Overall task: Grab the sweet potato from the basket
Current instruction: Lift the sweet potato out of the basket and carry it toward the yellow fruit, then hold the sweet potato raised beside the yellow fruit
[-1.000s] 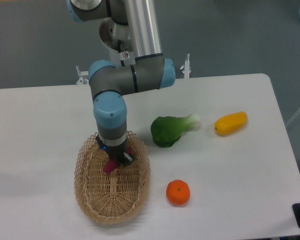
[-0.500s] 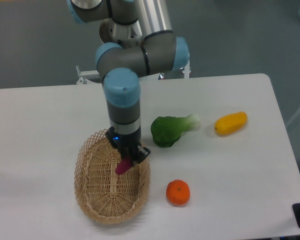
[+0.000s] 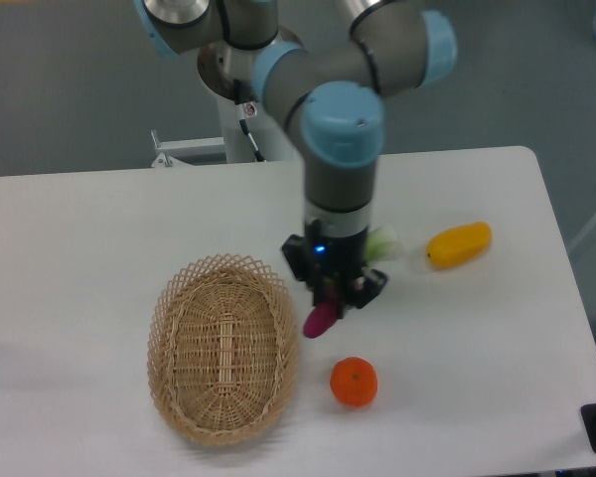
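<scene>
The table (image 3: 99, 219) under me is white and takes up most of the view. My arm (image 3: 343, 129) is the next biggest thing, grey with light blue caps, and it reaches down over the middle of the table. The basket (image 3: 223, 348) sits on the table to the left of my wrist, an oval of tan wicker with an open lattice rim, and I see only its woven floor inside.

A green vegetable (image 3: 385, 241) lies behind my wrist; only its pale stalk end shows past the right side of the arm. Further right lies a yellow-orange oblong fruit (image 3: 459, 244), well apart from me. The round orange (image 3: 354, 383) rests near the basket's right rim, just below my hand.

My hand (image 3: 328, 303) points downward and its fingers are pinching the sweet potato (image 3: 321, 319). The magenta tuber hangs tilted from my fingertips, its lower end free. It is outside the basket, just beside the right rim and above the orange, and it looks lifted off the table, though I cannot tell how high.
</scene>
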